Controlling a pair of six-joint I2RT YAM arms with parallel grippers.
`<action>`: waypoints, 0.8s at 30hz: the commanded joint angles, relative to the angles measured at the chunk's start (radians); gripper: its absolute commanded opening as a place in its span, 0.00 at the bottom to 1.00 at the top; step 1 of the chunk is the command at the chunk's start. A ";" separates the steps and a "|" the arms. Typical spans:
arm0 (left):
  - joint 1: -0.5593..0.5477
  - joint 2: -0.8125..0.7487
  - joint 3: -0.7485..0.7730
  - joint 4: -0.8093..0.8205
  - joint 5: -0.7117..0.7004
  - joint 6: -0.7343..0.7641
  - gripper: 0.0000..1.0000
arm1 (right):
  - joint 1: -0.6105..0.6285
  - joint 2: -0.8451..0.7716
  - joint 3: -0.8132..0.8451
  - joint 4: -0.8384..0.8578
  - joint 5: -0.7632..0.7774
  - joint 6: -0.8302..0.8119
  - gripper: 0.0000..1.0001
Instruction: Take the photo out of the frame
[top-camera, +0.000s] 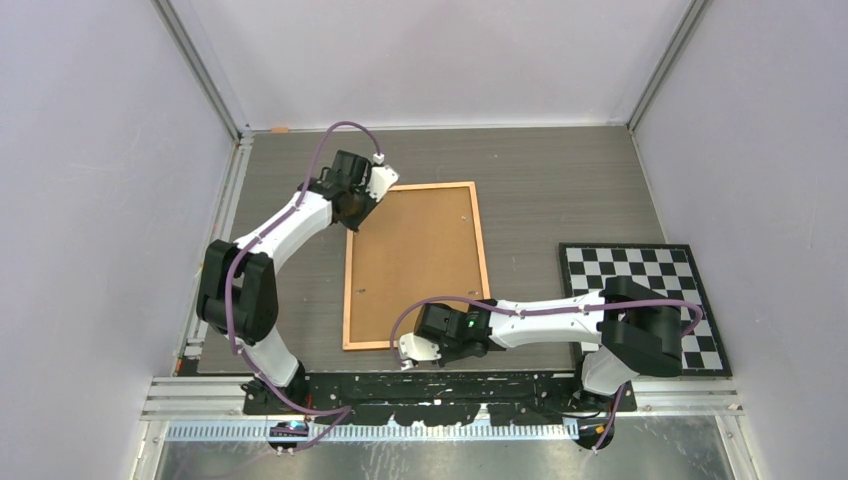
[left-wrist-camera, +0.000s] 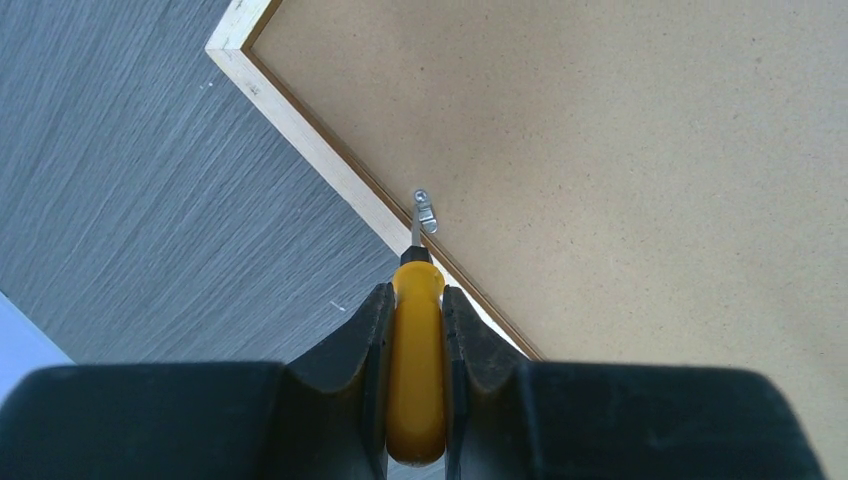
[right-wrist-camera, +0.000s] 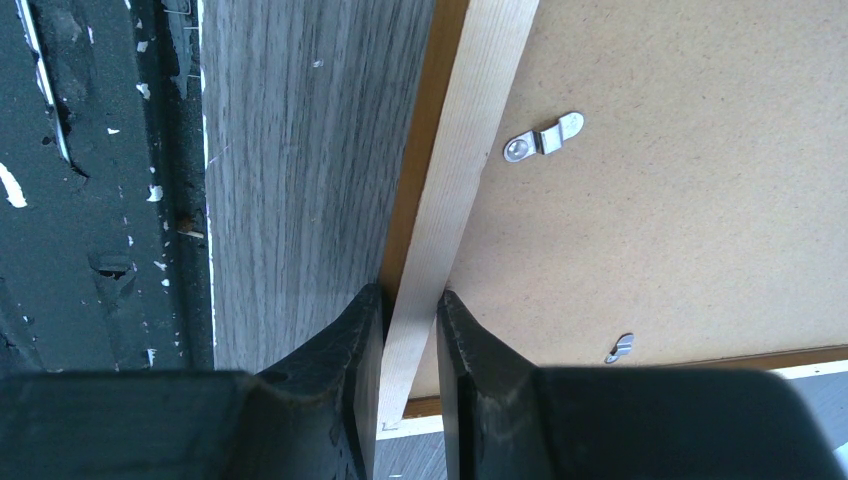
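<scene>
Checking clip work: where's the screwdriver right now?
Left wrist view: yellow screwdriver clamped in the left tool, tip at a metal clip on the back of the frame, near its far-left corner.

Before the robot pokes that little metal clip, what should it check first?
1. The frame lies back-up on the table: ok.
2. The left gripper is shut on the yellow screwdriver: ok.
3. The screwdriver tip is at the metal clip: ok, it sits right beside it.
4. The right gripper pinches the frame's wooden border to steady it: ok.
5. The two other clips near the right gripper are turned free: cannot tell.
6. The photo is safe under the backing board: cannot tell, it is hidden.
</scene>
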 joint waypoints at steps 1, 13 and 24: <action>-0.009 0.014 0.033 -0.033 0.141 -0.070 0.00 | -0.013 0.028 -0.009 0.015 -0.033 -0.008 0.27; 0.002 -0.011 0.002 -0.032 0.128 -0.107 0.00 | -0.016 0.024 -0.012 0.015 -0.031 -0.010 0.27; 0.041 -0.116 -0.039 0.075 0.054 -0.164 0.00 | -0.015 0.032 -0.007 0.012 -0.031 -0.010 0.27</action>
